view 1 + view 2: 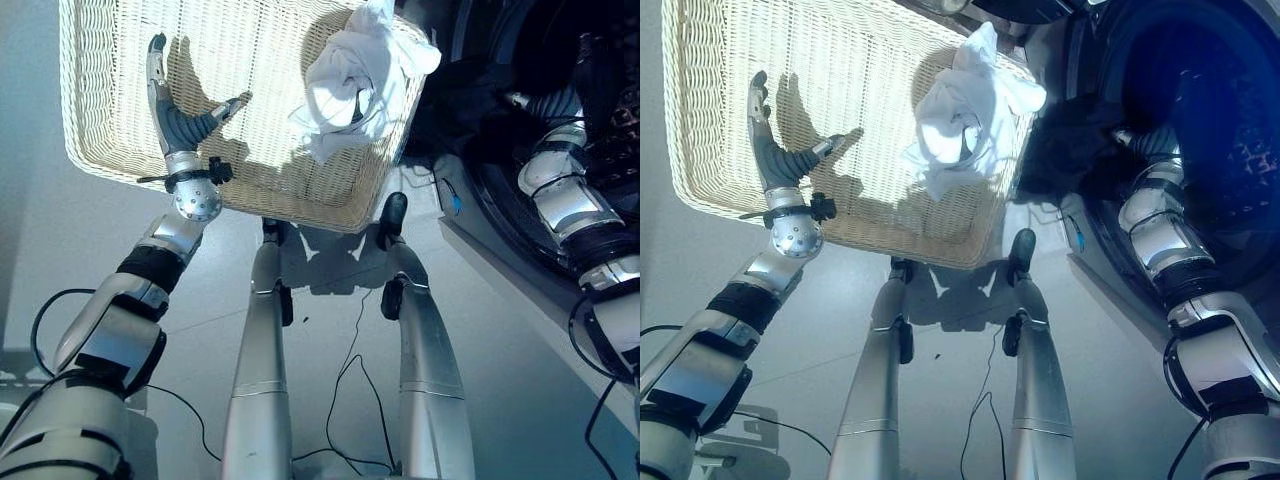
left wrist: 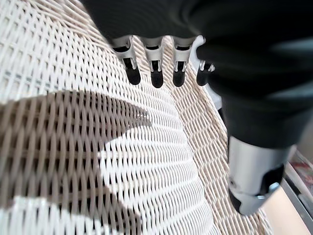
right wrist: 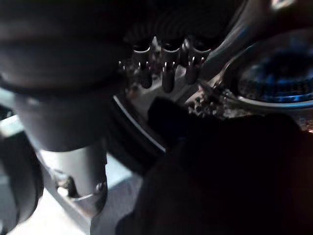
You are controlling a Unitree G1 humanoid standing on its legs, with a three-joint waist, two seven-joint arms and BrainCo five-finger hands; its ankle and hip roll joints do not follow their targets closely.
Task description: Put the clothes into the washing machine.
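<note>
My left hand [image 1: 178, 118] hovers open-fingered over the wicker basket [image 1: 110, 150], with white clothes [image 1: 355, 85] at its far corner; my right hand [image 3: 161, 68], fingers relaxed, reaches dark clothing [image 1: 1070, 150] at the washing machine [image 1: 1200, 90].

The left arm reaches forward from the lower left, its wrist bent up, and the left hand [image 1: 178, 120] stands upright with straight fingers [image 1: 156, 62] and the thumb spread out to the side. The right arm comes in from the right and stretches forward; the right hand [image 3: 164, 66] shows relaxed fingers [image 3: 167, 73] hanging loose, open round nothing
</note>
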